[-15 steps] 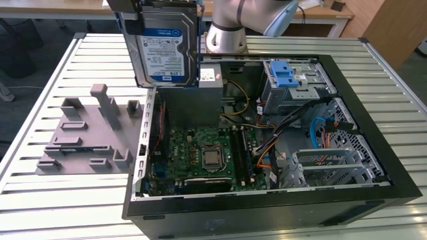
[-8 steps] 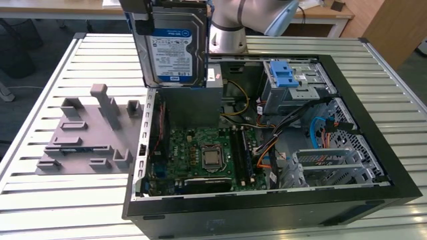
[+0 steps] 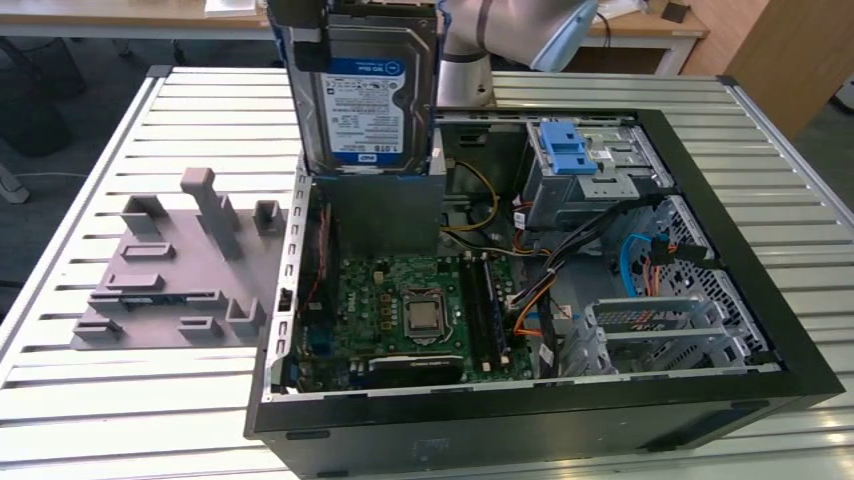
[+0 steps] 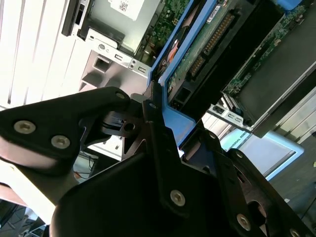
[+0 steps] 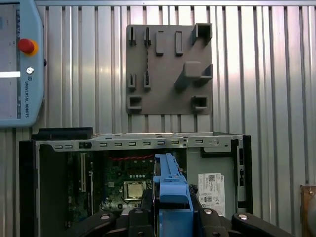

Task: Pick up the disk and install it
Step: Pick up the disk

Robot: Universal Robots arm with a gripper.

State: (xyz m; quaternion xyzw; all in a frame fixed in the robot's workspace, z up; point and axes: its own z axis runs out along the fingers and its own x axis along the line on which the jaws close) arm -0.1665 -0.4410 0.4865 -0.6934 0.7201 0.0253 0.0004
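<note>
Computer case (image 3: 534,408), lid off, lies open on the slatted metal table (image 3: 134,400). It holds a green motherboard (image 3: 400,295), a grey drive cage (image 3: 607,175) with a blue latch (image 3: 571,150), loose cables and a grey power supply box (image 5: 195,165). The disk (image 3: 380,90) hangs upright over that box, the jaws closed on its blue carrier (image 4: 173,121). A grey fixture plate (image 3: 160,270) lies on the table beside the case, on the exterior view's left; a teach pendant (image 5: 15,64) shows only in the wrist views. Wooden desks (image 3: 134,20) stand behind.
</note>
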